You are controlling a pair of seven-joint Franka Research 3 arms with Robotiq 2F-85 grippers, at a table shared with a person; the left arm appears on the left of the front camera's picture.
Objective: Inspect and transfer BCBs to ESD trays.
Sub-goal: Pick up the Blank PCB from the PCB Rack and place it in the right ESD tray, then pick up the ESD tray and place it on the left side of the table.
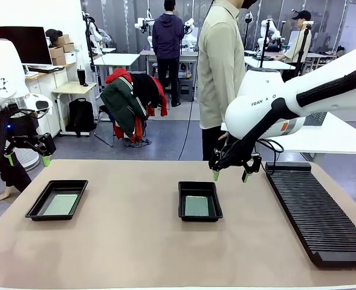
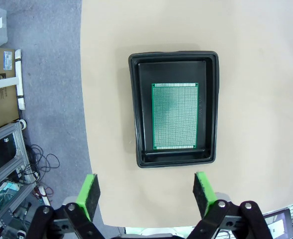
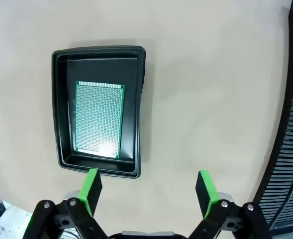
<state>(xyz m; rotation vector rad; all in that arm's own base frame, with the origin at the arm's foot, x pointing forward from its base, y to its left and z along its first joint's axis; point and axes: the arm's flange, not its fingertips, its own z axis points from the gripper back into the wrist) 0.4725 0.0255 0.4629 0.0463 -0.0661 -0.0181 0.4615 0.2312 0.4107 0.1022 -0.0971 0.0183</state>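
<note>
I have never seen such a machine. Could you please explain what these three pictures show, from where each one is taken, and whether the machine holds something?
These are two white robot arms at a table. One camera looks across the table; the other two sit on the wrists, looking down past green-tipped fingers. The left gripper and right gripper are open and hold nothing. On the table lie two black trays, the left tray and the middle tray, each with a green circuit board inside: one board, the other board. A long black ribbed rack lies at the right. A person stands beyond.
</note>
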